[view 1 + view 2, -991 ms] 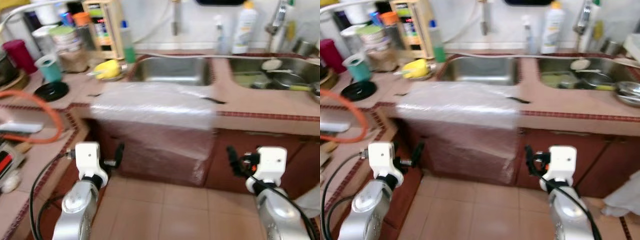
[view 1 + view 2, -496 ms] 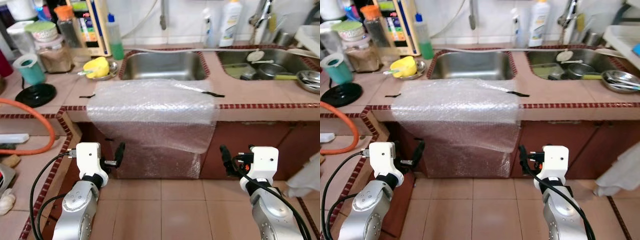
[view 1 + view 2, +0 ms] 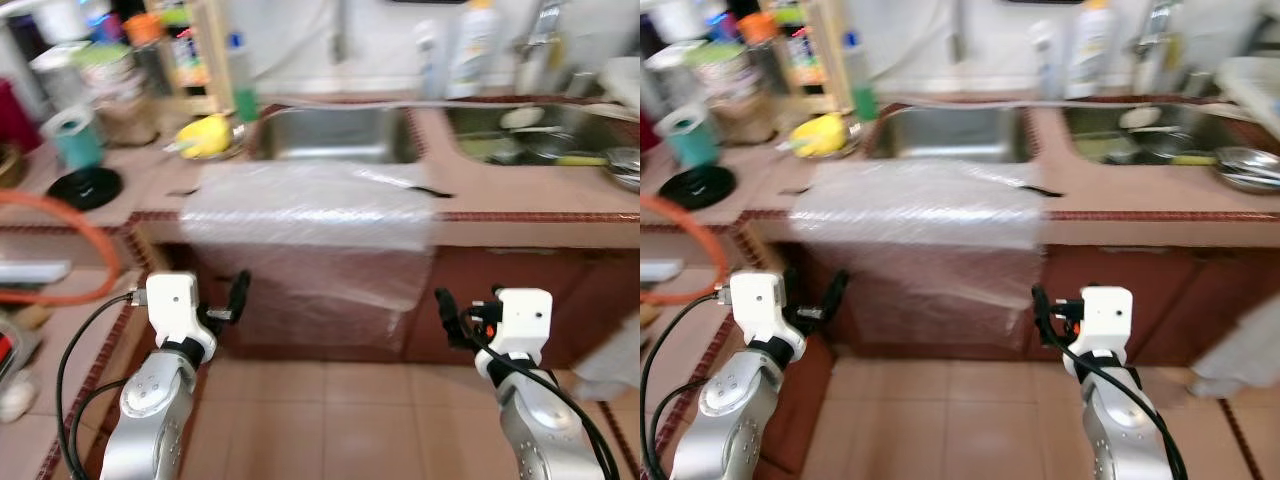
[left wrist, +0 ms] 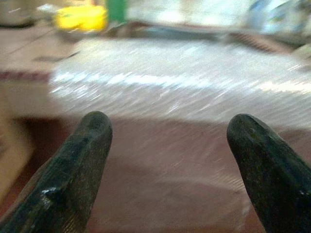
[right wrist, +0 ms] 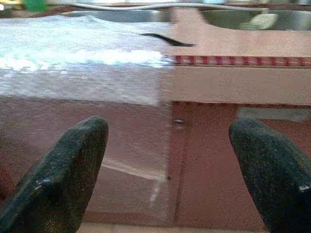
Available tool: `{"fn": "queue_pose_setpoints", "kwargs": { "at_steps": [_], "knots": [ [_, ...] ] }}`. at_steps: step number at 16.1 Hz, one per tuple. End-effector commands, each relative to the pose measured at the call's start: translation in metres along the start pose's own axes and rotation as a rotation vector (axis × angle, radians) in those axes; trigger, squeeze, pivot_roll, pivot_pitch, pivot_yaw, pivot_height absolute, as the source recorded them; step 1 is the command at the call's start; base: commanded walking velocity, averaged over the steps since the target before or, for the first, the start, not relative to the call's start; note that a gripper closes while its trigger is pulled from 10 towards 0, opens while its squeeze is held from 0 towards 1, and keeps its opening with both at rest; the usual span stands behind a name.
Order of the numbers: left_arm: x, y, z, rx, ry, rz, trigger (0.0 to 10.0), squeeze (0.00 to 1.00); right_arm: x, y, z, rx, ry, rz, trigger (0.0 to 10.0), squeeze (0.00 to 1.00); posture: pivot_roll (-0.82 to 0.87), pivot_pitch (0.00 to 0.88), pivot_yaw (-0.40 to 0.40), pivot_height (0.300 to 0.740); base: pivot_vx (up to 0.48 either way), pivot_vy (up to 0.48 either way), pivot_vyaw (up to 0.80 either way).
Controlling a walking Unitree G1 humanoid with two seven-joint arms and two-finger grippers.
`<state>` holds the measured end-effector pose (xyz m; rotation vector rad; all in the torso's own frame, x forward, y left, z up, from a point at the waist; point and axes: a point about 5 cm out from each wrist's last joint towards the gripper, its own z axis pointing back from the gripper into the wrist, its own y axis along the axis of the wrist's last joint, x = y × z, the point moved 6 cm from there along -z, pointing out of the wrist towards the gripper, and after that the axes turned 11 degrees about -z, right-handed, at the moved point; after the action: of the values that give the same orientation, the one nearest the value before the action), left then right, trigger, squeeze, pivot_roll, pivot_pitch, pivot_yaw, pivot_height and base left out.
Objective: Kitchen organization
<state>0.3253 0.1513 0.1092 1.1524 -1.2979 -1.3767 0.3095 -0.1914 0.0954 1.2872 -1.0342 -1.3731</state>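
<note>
Organization looks barely begun to us: our left gripper and right gripper, fingers apart and empty, face the clear bubble-wrap sheet draped ahead over the pink tiled counter.

Both head eyes look forward and down from above onto the pink tiled counter and its clear bubble-wrap sheet, slightly blurred. Each wrist camera sits low and near, facing the far cabinet front along its own black fingers, sharing that same sheet.
</note>
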Motion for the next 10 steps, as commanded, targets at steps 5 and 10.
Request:
{"fn": "queue_pose_setpoints", "kwargs": {
  "at_steps": [5, 10],
  "knots": [
    [0.009, 0.021, -0.005, 0.06, -0.028, -0.01, 10.0, 0.0, -0.005, 0.004, -0.001, 0.016, 0.02, 0.023, 10.0, 0.0, 0.01, 0.0, 0.072, 0.74, 0.0, 0.0, -0.78],
    [0.002, 0.014, -0.003, 0.019, 0.011, 0.034, 10.0, 0.0, -0.006, 0.003, -0.001, 0.012, 0.022, 0.02, 10.0, 0.0, 0.02, 0.0, 0.072, 0.74, 0.0, 0.0, -0.78]
  ]
}}
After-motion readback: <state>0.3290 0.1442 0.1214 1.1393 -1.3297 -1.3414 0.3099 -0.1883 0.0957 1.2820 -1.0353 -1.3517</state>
